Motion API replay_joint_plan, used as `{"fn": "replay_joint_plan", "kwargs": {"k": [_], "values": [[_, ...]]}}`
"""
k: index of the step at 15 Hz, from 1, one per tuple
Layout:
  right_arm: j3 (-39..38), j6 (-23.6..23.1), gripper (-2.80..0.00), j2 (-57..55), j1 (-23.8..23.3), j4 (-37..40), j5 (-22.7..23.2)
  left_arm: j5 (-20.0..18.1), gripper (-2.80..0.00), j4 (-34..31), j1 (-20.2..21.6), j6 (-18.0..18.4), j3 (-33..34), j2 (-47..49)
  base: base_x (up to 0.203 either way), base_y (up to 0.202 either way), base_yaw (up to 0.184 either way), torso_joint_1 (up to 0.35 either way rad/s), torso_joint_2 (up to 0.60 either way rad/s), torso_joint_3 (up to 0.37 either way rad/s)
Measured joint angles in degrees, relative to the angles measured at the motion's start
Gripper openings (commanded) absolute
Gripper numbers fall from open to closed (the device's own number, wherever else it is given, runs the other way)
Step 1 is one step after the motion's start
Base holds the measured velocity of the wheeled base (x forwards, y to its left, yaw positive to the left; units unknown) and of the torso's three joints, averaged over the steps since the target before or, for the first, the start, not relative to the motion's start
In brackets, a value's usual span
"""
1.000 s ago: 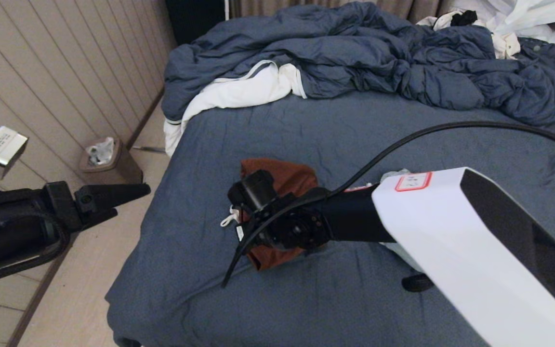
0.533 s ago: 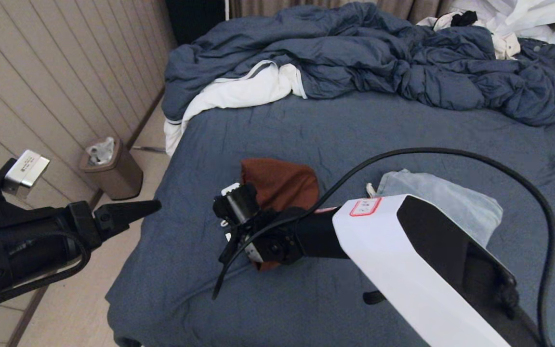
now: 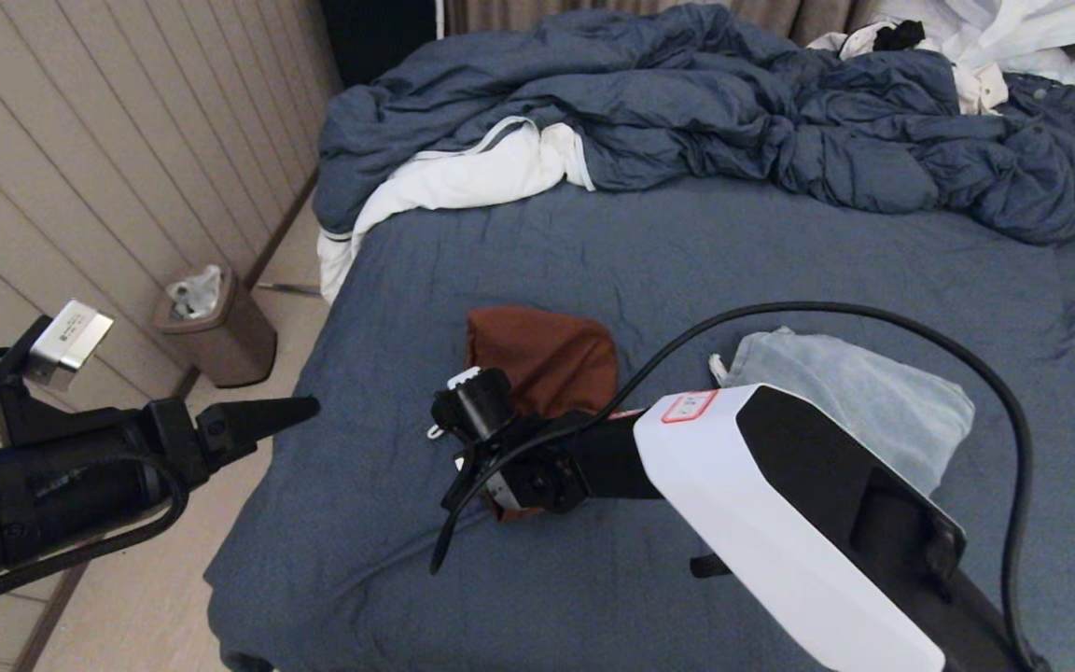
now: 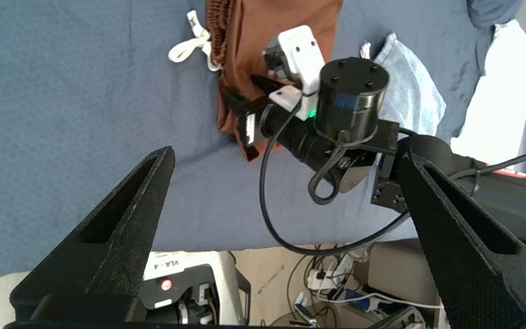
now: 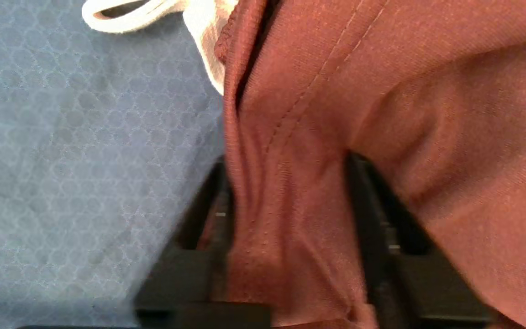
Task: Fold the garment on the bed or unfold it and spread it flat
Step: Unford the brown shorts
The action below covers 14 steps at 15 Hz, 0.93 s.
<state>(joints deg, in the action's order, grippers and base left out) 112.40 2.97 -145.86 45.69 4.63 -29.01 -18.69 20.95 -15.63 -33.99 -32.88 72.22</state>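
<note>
A crumpled rust-brown garment [image 3: 547,355] with a white drawstring [image 4: 190,43] lies on the bed's slate-blue sheet [image 3: 687,252], toward the near left. My right gripper [image 3: 500,485] points down at the garment's near edge. In the right wrist view a bunch of the rust fabric [image 5: 381,91] is pinched between its black fingers [image 5: 219,214], so the right gripper [image 5: 290,169] is shut on it. Beyond the bed's left edge my left gripper [image 3: 300,411] hovers open and empty, and in its own wrist view this gripper [image 4: 286,153] faces the right wrist.
A light blue garment [image 3: 855,401] lies just right of the rust one. The blue duvet [image 3: 687,103] with white lining is heaped along the far side. A brown waste bin [image 3: 220,327] stands on the floor left of the bed. The right arm's black cable [image 3: 873,313] arcs overhead.
My right arm has drawn back toward me and sunk lower, uncovering the light blue garment. My left arm has swung down and a little toward the bed. The rust garment has kept its place.
</note>
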Motion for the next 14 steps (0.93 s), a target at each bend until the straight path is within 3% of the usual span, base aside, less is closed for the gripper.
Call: {"fn": "replay_joint_plan", "kwargs": {"k": [10, 14], "values": [[-0.24, 0.13, -2.80, 7.68, -0.76, -0.32, -0.31, -0.32, 0.00, 2.09, -0.63, -0.42, 1.33, 2.50, 0.000, 0.000, 0.000, 0.000, 0.00, 0.000], [-1.73, 0.39, -2.80, 13.57, -7.33, -0.21, -0.25, -0.36, 0.00, 2.12, -0.74, -0.41, 1.43, 3.46, 0.000, 0.000, 0.000, 0.000, 0.00, 0.000]]}}
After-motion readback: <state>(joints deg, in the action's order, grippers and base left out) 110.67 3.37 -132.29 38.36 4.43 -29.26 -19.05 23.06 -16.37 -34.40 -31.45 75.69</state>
